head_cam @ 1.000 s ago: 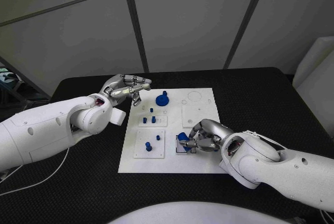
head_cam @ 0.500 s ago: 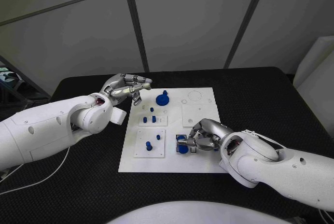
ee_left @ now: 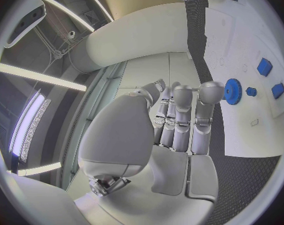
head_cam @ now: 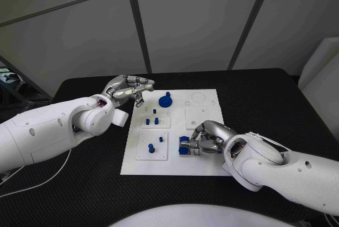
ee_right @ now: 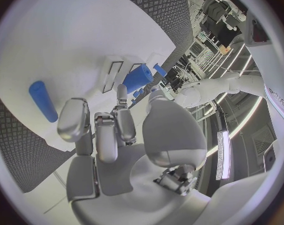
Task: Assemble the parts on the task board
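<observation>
The white task board (head_cam: 159, 167) lies in the middle of the black table. My right hand (head_cam: 207, 138) is over the board's near middle and pinches a blue block (head_cam: 185, 145) down at a small white plate; the right wrist view shows this block (ee_right: 139, 78) between the fingertips. A blue peg (ee_right: 42, 101) lies on the board beside that hand. My left hand (head_cam: 129, 89) hovers at the board's far left corner with its fingers curled in and nothing in them. A blue gear (head_cam: 164, 101) stands close to it, and the left wrist view shows the gear (ee_left: 232, 91) just past the fingertips.
Short blue pegs (head_cam: 150, 121) stand in a small plate at the board's left middle, and two more (head_cam: 150, 148) in the plate nearer me. A bare inset plate (head_cam: 200, 117) sits right of centre. Black table (head_cam: 275, 104) surrounds the board.
My right hand has stayed at about the same height and shifted the blue block slightly. The left hand has stayed where it was.
</observation>
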Motion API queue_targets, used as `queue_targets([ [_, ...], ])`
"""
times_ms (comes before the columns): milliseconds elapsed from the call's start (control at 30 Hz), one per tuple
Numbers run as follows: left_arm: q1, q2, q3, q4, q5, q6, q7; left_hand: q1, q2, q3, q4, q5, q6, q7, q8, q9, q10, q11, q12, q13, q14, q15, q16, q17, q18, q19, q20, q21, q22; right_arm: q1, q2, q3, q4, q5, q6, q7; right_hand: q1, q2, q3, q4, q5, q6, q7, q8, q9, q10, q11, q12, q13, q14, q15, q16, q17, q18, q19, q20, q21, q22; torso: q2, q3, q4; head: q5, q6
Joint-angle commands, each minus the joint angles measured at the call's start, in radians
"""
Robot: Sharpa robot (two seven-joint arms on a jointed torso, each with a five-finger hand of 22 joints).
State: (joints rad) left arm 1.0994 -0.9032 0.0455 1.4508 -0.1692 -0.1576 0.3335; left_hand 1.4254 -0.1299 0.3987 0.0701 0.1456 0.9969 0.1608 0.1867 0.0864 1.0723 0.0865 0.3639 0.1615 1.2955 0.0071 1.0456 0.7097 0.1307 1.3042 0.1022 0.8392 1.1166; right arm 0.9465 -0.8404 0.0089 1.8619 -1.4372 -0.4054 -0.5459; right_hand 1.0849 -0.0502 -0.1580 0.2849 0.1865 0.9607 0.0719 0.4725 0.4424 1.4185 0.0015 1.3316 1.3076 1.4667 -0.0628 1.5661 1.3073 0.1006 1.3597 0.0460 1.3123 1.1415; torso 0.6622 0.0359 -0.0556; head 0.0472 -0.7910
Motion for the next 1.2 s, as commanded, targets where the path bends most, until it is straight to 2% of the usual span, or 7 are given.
queue_targets([
  [33,0.001,-0.001,0.0,0.002,0.005,0.012,0.001,-0.003,0.005,-0.005,0.002,0.005,0.0,0.001,0.005,-0.001,-0.005,0.001,0.004,0.002,-0.006,0.0,0.002,0.001,0.009,0.008,0.002,0.003,0.001,0.001,-0.005,0.0,0.01,-0.013,-0.002,0.065,0.087,0.01,0.015,-0.023,0.032,-0.004,-0.003,0.008,0.006,0.002,-0.005,0.004,0.048,0.101,-0.003,-0.001,0.252,-0.013,0.0,-0.001,-0.001,0.005,-0.001,0.0006,-0.0013,0.001,-0.001],
  [233,0.001,-0.001,0.0,0.002,0.005,0.012,0.001,-0.003,0.006,-0.005,0.002,0.005,0.0,0.001,0.005,-0.001,-0.006,0.001,0.005,0.002,-0.006,0.0,0.002,0.001,0.009,0.008,0.002,0.004,0.001,0.001,-0.008,0.0,0.01,-0.033,0.003,0.076,0.192,0.022,0.031,-0.071,0.038,0.009,-0.009,0.02,0.016,0.01,-0.01,0.012,0.057,0.103,-0.008,0.002,0.257,-0.014,0.003,-0.004,0.003,0.011,-0.001,0.0002,-0.0003,0.0,-0.003],
  [367,0.001,-0.001,0.0,0.002,0.005,0.012,0.001,-0.003,0.006,-0.005,0.002,0.005,0.0,0.001,0.005,-0.001,-0.006,0.001,0.005,0.002,-0.006,0.0,0.002,0.001,0.009,0.008,0.002,0.004,0.001,0.001,-0.006,0.0,0.003,-0.046,0.003,0.069,0.237,0.035,0.041,-0.091,0.013,0.017,-0.015,0.029,0.024,0.014,-0.016,0.016,0.063,0.103,-0.012,0.002,0.258,-0.015,0.004,-0.007,0.004,0.014,0.0,-0.0002,0.0016,0.001,-0.006],
  [533,0.001,-0.002,0.0,0.002,0.005,0.013,0.0,-0.003,0.006,-0.005,0.002,0.005,0.0,0.001,0.005,-0.001,-0.006,0.001,0.005,0.002,-0.006,0.0,0.002,0.001,0.009,0.008,0.002,0.004,0.001,0.001,-0.002,0.0,0.0,-0.056,0.004,0.064,0.246,0.032,0.04,-0.097,0.004,0.018,-0.016,0.032,0.026,0.017,-0.017,0.019,0.066,0.103,-0.013,0.003,0.259,-0.015,0.006,-0.009,0.005,0.017,0.001,-0.0001,0.0005,0.003,-0.008],
  [767,0.001,-0.003,0.0,0.003,0.005,0.013,0.0,-0.003,0.006,-0.005,0.002,0.005,0.0,0.001,0.005,-0.001,-0.006,0.001,0.005,0.002,-0.006,0.0,0.002,0.001,0.009,0.008,0.002,0.004,0.001,0.001,-0.004,0.0,-0.005,-0.078,-0.003,0.047,0.284,0.041,0.052,-0.116,0.004,0.024,-0.023,0.042,0.033,0.022,-0.023,0.024,0.072,0.103,-0.018,0.003,0.26,-0.016,0.007,-0.012,0.006,0.019,0.0,0.0,-0.0007,0.003,-0.011],
  [1033,0.001,-0.002,0.0,0.002,0.005,0.012,0.0,-0.003,0.006,-0.005,0.002,0.005,0.0,0.001,0.005,-0.001,-0.006,0.001,0.005,0.002,-0.006,0.0,0.002,0.001,0.009,0.008,0.002,0.004,0.001,0.001,-0.002,0.0,-0.007,-0.084,0.019,0.068,0.3,0.026,0.047,-0.129,-0.003,0.022,-0.022,0.044,0.035,0.023,-0.023,0.026,0.075,0.103,-0.019,0.003,0.26,-0.016,0.007,-0.014,0.006,0.019,-0.001,0.0006,0.0009,0.004,-0.017],
  [1200,0.001,-0.002,0.0,0.001,0.005,0.012,0.0,-0.003,0.006,-0.005,0.002,0.005,0.0,0.001,0.005,-0.001,-0.006,0.001,0.005,0.002,-0.006,0.0,0.002,0.001,0.009,0.008,0.002,0.004,0.001,0.001,-0.014,0.0,0.0,-0.084,-0.017,0.078,0.299,0.026,0.047,-0.128,-0.003,0.021,-0.022,0.043,0.035,0.023,-0.023,0.026,0.074,0.103,-0.019,0.003,0.26,-0.016,0.007,-0.014,0.006,0.019,-0.001,0.001,-0.0015,0.004,-0.015],
])
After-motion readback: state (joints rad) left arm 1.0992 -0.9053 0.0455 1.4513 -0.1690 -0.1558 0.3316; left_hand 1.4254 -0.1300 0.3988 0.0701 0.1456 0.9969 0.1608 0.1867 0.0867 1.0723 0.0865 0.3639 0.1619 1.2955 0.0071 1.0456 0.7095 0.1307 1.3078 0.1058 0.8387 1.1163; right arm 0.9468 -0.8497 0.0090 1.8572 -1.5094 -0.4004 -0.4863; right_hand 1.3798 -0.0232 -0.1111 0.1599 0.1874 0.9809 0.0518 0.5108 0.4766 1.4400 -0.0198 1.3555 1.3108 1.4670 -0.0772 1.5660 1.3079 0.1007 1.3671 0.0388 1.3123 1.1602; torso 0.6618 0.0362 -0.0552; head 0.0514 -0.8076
